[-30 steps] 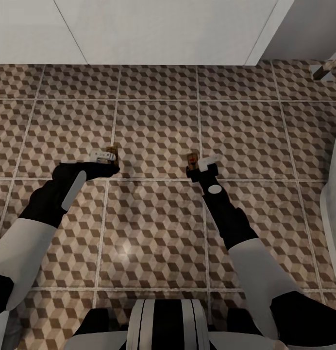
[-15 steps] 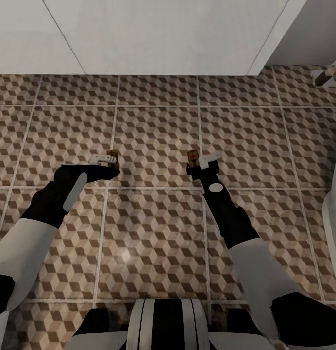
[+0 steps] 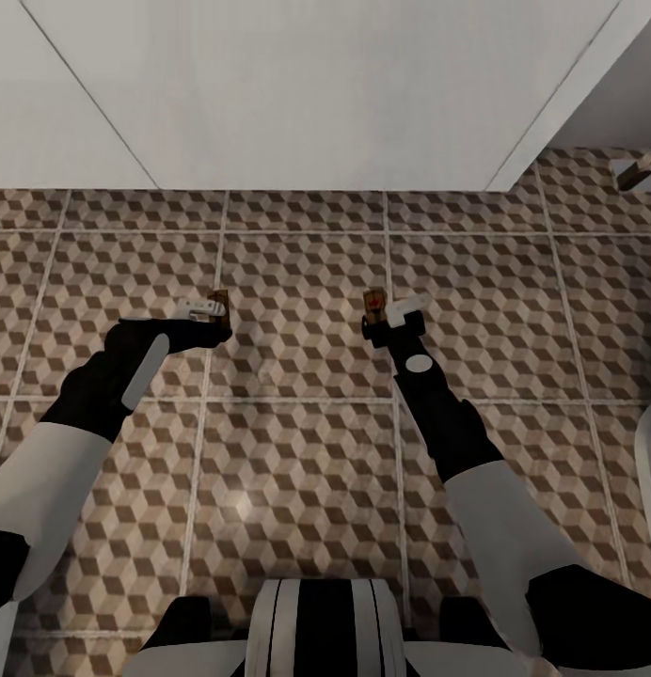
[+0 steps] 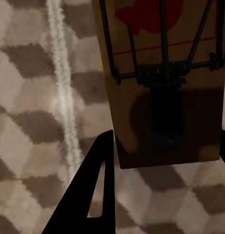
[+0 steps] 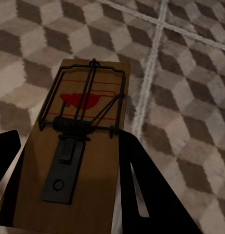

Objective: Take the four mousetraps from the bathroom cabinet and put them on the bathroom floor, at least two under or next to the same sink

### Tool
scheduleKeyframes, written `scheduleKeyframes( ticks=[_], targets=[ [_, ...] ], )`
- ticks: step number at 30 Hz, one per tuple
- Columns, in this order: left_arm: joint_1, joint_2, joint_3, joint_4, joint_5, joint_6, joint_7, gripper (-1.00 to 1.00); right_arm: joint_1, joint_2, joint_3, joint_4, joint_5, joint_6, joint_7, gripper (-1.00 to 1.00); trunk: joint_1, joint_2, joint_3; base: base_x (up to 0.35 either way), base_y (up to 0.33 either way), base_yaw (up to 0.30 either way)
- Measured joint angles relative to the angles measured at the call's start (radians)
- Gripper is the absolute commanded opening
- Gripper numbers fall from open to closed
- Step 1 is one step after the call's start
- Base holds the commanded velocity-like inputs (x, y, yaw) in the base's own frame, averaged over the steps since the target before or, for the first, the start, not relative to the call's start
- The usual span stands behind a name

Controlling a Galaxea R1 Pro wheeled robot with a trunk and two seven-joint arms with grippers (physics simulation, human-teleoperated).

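- Shifted since the earlier head picture: whole view tipped, white cabinet front [image 3: 297,94] filling more of the top; arms unchanged in pose.
- At centre left, left gripper [image 3: 211,312] clamped on a mousetrap [image 3: 218,303].
- At centre right, right gripper [image 3: 389,318] clamped on another mousetrap [image 3: 373,302].
- Beneath both, cube-patterned floor [image 3: 297,470].

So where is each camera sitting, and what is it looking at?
Head view: on the robot's head, looking down at the bathroom floor; both arms show, the left gripper and the right gripper each holding a mousetrap.
Left wrist view: by the left gripper, looking along its fingers at the left mousetrap.
Right wrist view: by the right gripper, looking at the right mousetrap.
Shared: the floor and each arm's mousetrap.
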Motion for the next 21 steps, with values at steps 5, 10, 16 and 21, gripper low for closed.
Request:
scheduleKeyframes(
  ticks=[5,10,16,21],
  targets=[
    [0.000,0.000,0.000,0.001,0.000,0.000,0.000,-1.00,0.000,-0.001,0.001,0.000,-0.001,-0.001,0.000,-1.00,0.000,0.000,0.000,0.015,0.000,0.000],
    [0.000,0.000,0.000,0.006,0.000,0.000,0.000,-1.00,0.000,-0.001,0.001,0.000,-0.001,-0.002,0.000,-1.00,0.000,0.000,0.000,0.002,0.000,0.000],
    [0.007,0.000,0.000,0.007,0.000,-0.001,0.000,-1.00,0.001,-0.001,0.001,0.000,-0.001,-0.002,-0.001,-1.00,0.000,0.000,0.000,0.000,0.000,0.000],
    [0.013,0.000,0.000,0.006,0.000,-0.001,0.000,-1.00,0.002,-0.001,0.001,0.000,-0.001,-0.002,-0.002,-1.00,0.000,0.000,0.000,0.000,0.000,0.000]
  ],
)
